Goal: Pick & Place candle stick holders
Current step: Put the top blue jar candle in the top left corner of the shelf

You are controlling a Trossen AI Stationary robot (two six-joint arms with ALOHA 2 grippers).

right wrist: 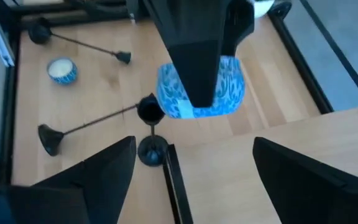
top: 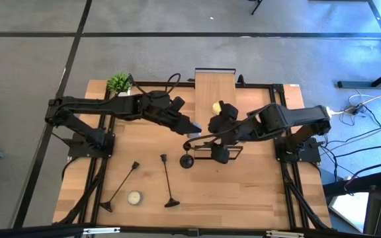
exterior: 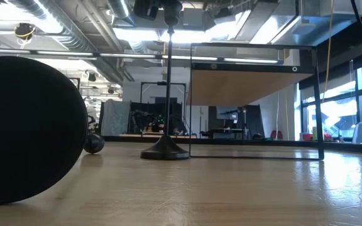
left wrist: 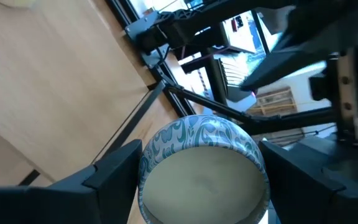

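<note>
One tall black candle stick holder point(right wrist: 150, 132) stands upright on its round base point(exterior: 166, 151) at mid-table. Two tall holders lie flat on the near left part of the table, one point(top: 120, 186) slanting, the other point(top: 168, 180) nearly straight. My left gripper point(top: 192, 127) is shut on a blue-patterned candle tin point(left wrist: 201, 168), held just beside and above the standing holder's cup point(right wrist: 148, 109). My right gripper point(right wrist: 194, 163) is open and empty, hovering right of the left one point(top: 217, 125), above the standing holder and a black frame. My left gripper pinches the tin's round side wall point(left wrist: 149, 155) between its two fingers point(left wrist: 114, 174), one on either side. In the right wrist view the gripper comes down on the tin point(right wrist: 229, 90) from above. The tin is lifted clear of the table, its open top facing up toward the wrist.
A black wire frame point(top: 211, 151) with a wooden ramp point(top: 215, 82) stands at centre far. A white candle point(top: 134, 197) sits near the lying holders, a yellow candle point(top: 215, 106) on the ramp, and a green plant point(top: 119, 82) at the far left corner.
</note>
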